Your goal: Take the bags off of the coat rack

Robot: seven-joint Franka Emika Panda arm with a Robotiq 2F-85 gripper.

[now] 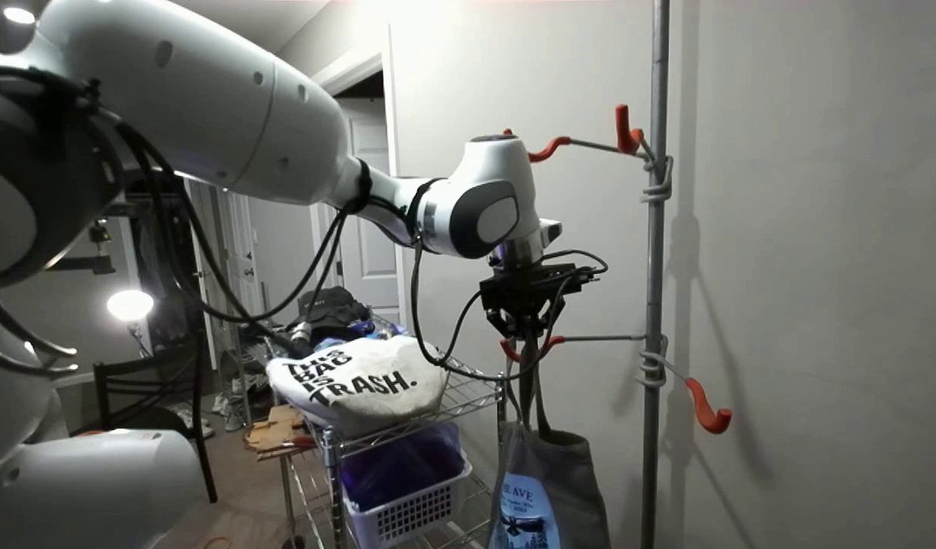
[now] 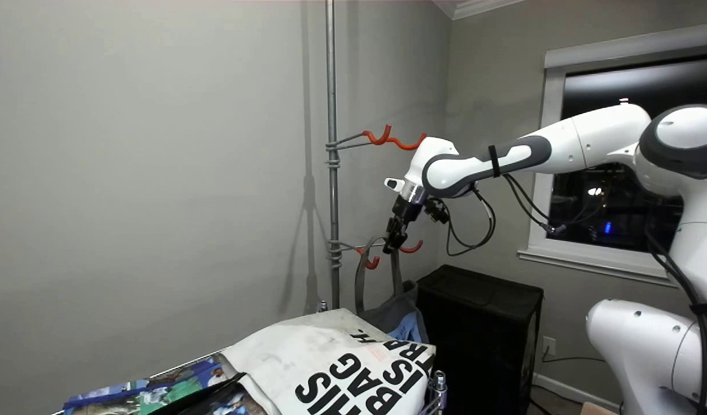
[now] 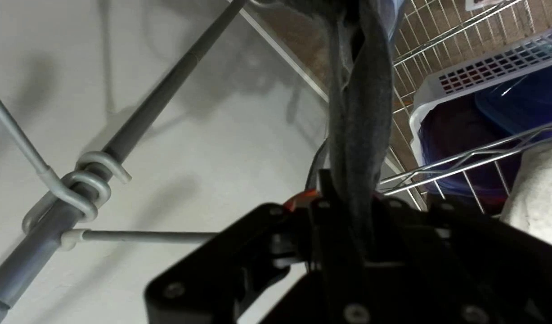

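Gray bag (image 1: 563, 488), long axis apparently upright

At the pole (image 1: 655, 263), I had clearance between upper hooks (image 1: 625, 137) and lower hooks (image 1: 709, 421); wire shelf (image 1: 333, 473) obstructed, low near it.

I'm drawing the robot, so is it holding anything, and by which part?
The gripper holds the gray tote bag by a strap, pinched above the bag's body. Whether both straps are caught can't be told.

Closed off behind the gripper (image 1: 525, 334) by a grey wall (image 1: 818, 213). Lit well beyond the gripper by a glowing lamp (image 1: 130, 305), near a black chair (image 1: 159, 419).
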